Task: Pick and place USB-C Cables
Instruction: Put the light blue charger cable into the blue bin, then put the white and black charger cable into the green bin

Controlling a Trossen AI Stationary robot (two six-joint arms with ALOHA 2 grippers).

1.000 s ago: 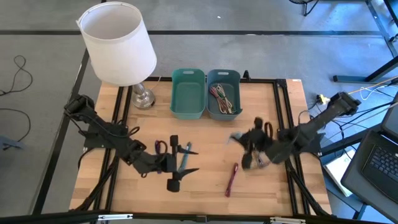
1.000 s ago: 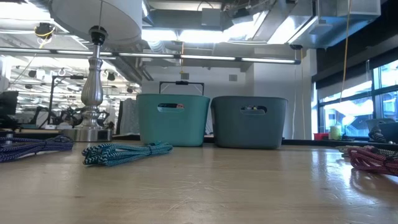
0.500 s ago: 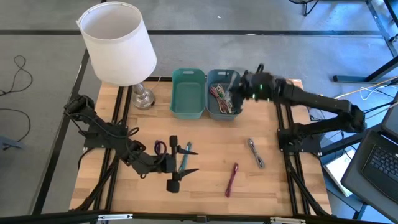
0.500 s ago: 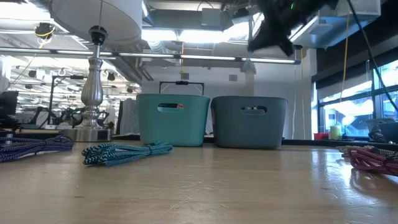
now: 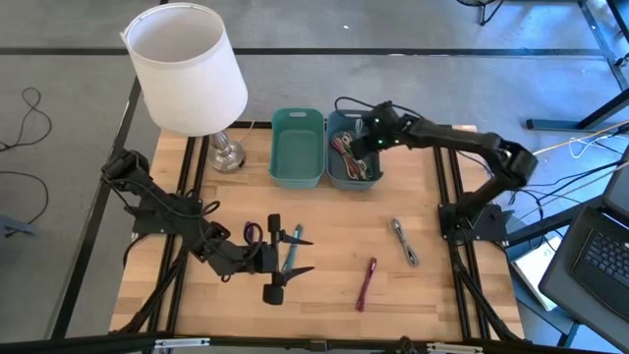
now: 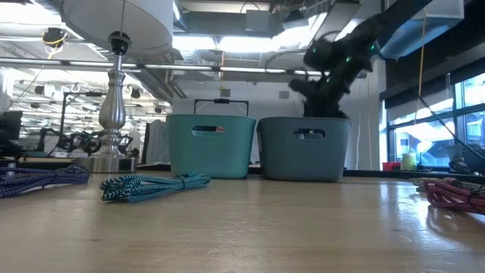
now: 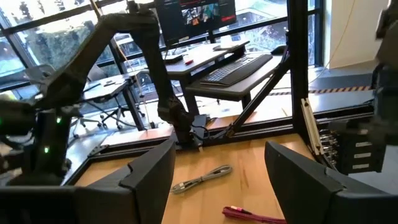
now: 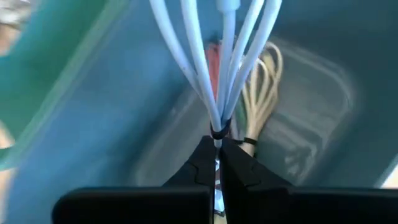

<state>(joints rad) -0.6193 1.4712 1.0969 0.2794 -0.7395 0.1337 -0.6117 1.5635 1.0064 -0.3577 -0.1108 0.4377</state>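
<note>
My right gripper [image 5: 370, 138] hangs over the grey-blue bin [image 5: 374, 119] at the table's far side, shut on a white folded cable [image 8: 205, 62]. Other coloured cables [image 5: 350, 157] lie inside that bin. A grey cable [image 5: 404, 241] and a magenta cable [image 5: 367, 282] lie flat on the table's right half. My left gripper [image 5: 288, 267] waits open and level near the table's front, beside a teal cable [image 5: 294, 250] and a purple cable [image 5: 253, 233]. My right gripper pinches the white cable at its black-tied waist [image 8: 216, 132] between its two fingertips. The fingers slant down from above toward the bin. The cable's loops [image 8: 186, 37] fan out ahead of the fingertips, clear of the table, over the bin's opening.
An empty teal bin [image 5: 297, 147] stands to the left of the grey-blue one. A lamp with a white shade [image 5: 187, 69] and a silver foot [image 5: 225, 154] stands at the far left. Black frame rails [image 5: 447, 177] run along the table's sides.
My right gripper has swung from the table's right middle toward the far edge with the white cable, rolling as it went. It has then sunk over the grey-blue bin. The grey cable it had covered now lies in view on the table.
</note>
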